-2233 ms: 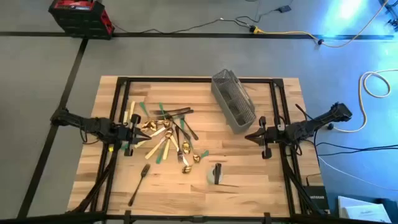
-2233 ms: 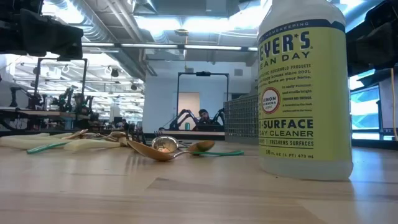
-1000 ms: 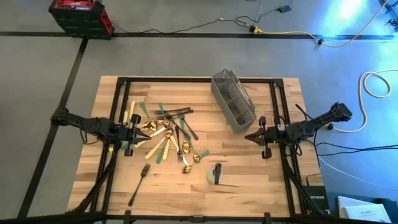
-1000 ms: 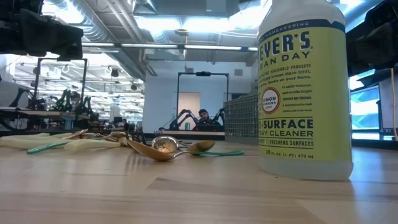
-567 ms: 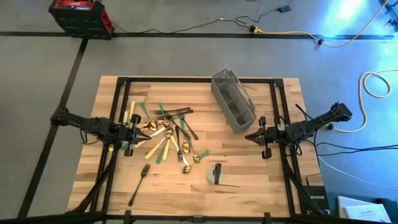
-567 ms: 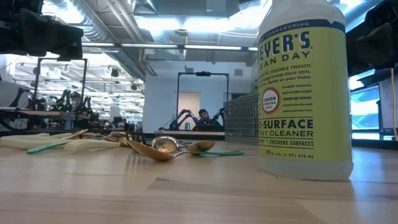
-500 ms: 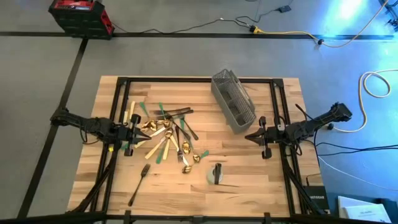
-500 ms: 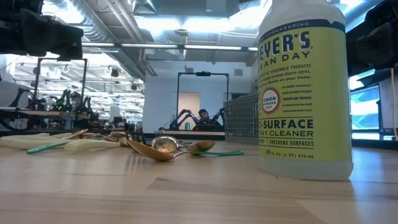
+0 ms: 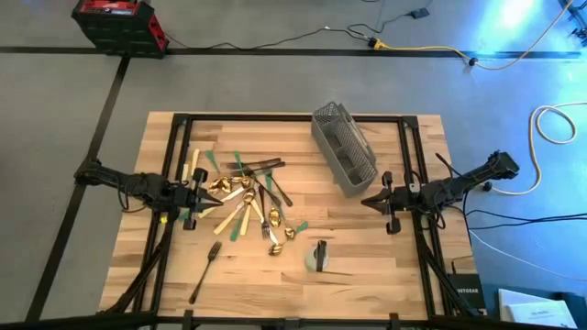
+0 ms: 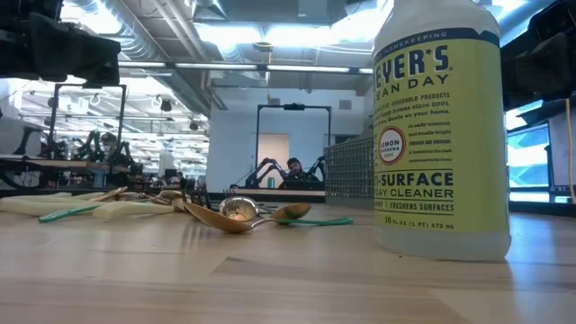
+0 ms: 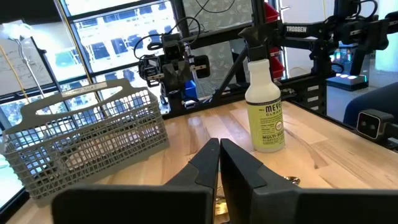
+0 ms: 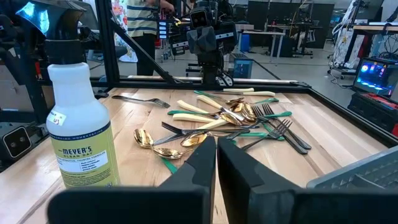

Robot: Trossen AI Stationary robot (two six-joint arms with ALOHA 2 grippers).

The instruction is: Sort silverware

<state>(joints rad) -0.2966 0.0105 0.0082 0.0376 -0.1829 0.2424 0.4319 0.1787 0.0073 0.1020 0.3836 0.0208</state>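
The silverware (image 9: pixel 248 203) lies in a loose heap on the left half of the wooden table: gold spoons, green-handled and cream-handled pieces, and dark forks (image 12: pixel 230 121). One dark fork (image 9: pixel 205 270) lies apart, toward the near left. My left gripper (image 9: pixel 207 198) hovers shut at the heap's left edge, pointing level toward the right. My right gripper (image 9: pixel 367 202) hovers shut near the table's right side, pointing level at the heap. In each wrist view the two fingers meet with nothing between them: the left (image 11: pixel 219 155) and the right (image 12: pixel 216 155).
A grey mesh caddy (image 9: pixel 344 148) lies at the far centre-right of the table (image 9: pixel 275 293). A yellow-labelled spray bottle (image 9: pixel 318 256) stands at the near centre and fills the low view's right side (image 10: pixel 441 126). Black frame rails run along the table's left, right and far edges.
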